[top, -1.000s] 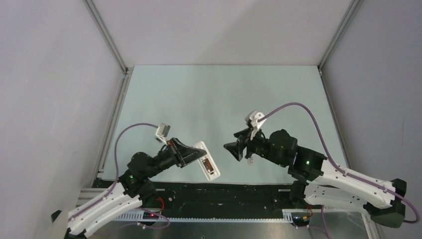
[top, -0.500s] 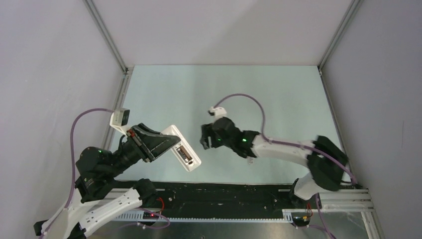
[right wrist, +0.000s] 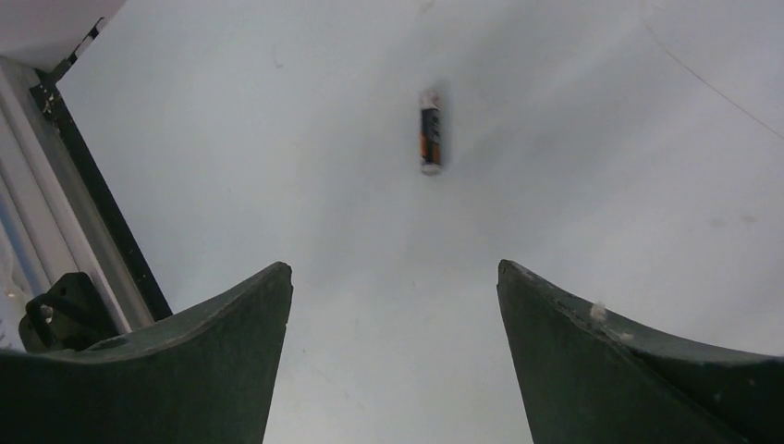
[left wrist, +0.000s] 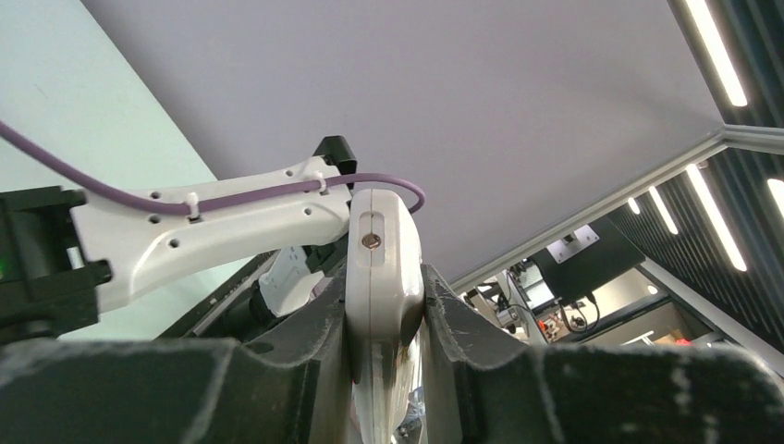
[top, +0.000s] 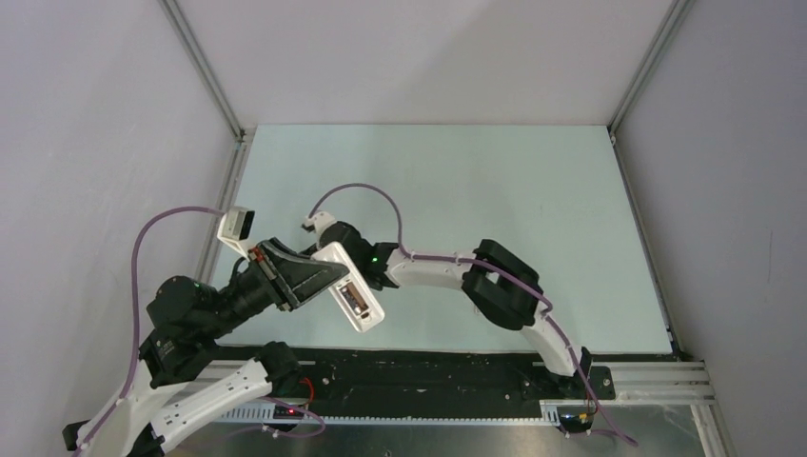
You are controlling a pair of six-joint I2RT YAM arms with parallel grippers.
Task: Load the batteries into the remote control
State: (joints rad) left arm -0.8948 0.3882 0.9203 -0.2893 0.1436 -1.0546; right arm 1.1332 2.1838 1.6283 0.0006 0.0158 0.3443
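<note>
Now, left gripper (top: 335,271): clamped hard on the remote control (top: 354,297), a finger (left wrist: 277,370) pressed on either side, holding it up off the table (top: 495,190).
Remote control: over the near-left part of the table, tilted, free end pointing near-right. An open recess faces the overhead camera and looks brownish inside; whether a cell sits in there can't be told.
Right gripper (right wrist: 393,277): jaws spread wide, nothing between them, looking down at bare tabletop.
Right arm (top: 447,271): stretched left across the table, wrist tucked just behind the raised remote control; from above its fingers are hidden.
Battery (right wrist: 431,129): one dark cell with orange print, lying flat on the table ahead of the open right fingers, clear of both.
</note>
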